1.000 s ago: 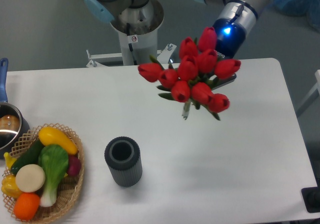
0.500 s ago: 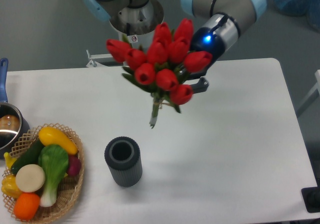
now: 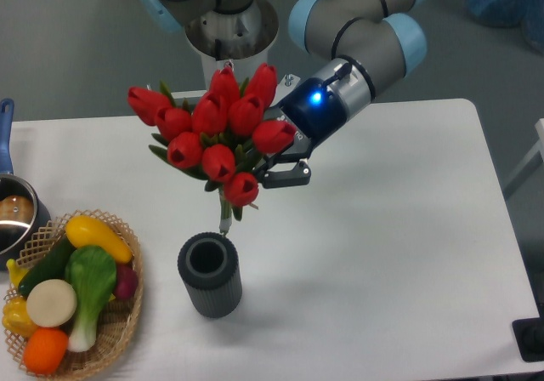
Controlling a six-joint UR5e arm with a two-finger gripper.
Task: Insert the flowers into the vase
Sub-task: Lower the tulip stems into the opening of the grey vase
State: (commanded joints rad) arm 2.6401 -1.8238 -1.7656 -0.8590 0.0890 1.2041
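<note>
A robot arm's gripper (image 3: 274, 165) carries the flowers (image 3: 211, 134) above a white table (image 3: 399, 253), its dark fingers (image 3: 289, 175) closed around the bunch where the leaves meet the stems, in the upper middle of the frame. The red buds fan out toward the upper left, while the pale bundled stems (image 3: 225, 215) point down and end just above the far rim of the vase (image 3: 209, 274), not yet inside its mouth. The vase, a dark grey ribbed cylinder, stands upright on the table at lower centre, its round mouth open and showing only its dark inside. To the right of the vase the tabletop runs bare to the rounded right edge and down to the near edge at the bottom of the frame; the far edge crosses the picture behind the arm, where the robot's base (image 3: 229, 54) rises at top centre. On the left the room is tighter: a wicker basket (image 3: 123, 321) sits in the lower left corner, near the vase but not touching it, heaped with toy vegetables (image 3: 72, 292), among them a yellow piece, a green one, a white disc and an orange one. Beyond the basket, at the left edge of the frame, a metal pot (image 3: 15, 219) with a blue handle is partly cut off; what lies inside it cannot be made out. A blue light glows on the arm's wrist (image 3: 319, 100) just behind the blooms.
</note>
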